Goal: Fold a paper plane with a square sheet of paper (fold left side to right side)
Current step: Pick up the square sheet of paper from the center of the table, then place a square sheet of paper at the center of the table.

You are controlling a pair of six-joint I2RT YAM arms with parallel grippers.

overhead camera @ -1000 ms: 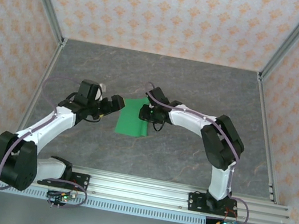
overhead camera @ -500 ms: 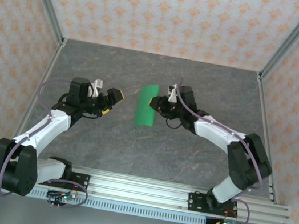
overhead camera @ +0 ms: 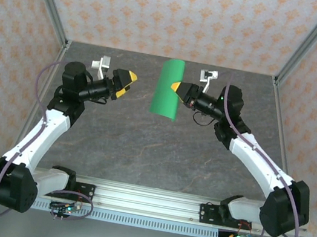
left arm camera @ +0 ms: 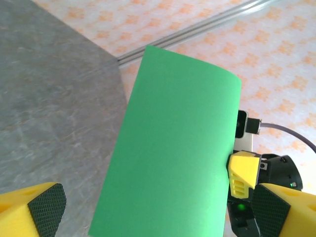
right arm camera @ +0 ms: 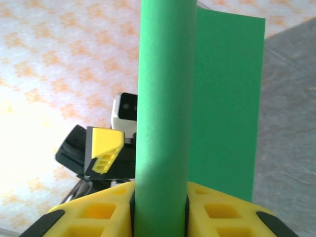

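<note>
Green square sheet of paper (overhead camera: 168, 88) is hanging doubled over, mid-fold, above the bench (overhead camera: 141, 149).
Right end effector (overhead camera: 176, 87) is clamping the sheet at its rounded bend, holding it in the air just ahead of its fingers; the bend is looking soft, not creased. Left end effector (overhead camera: 126, 83) is standing with jaws wide apart and empty, facing the sheet from the far side, near but not touching. The left-to-right fold is seemingly under way; the next move is calling for keeping the sheet up in the air and gripping it with the left end effector too.
</note>
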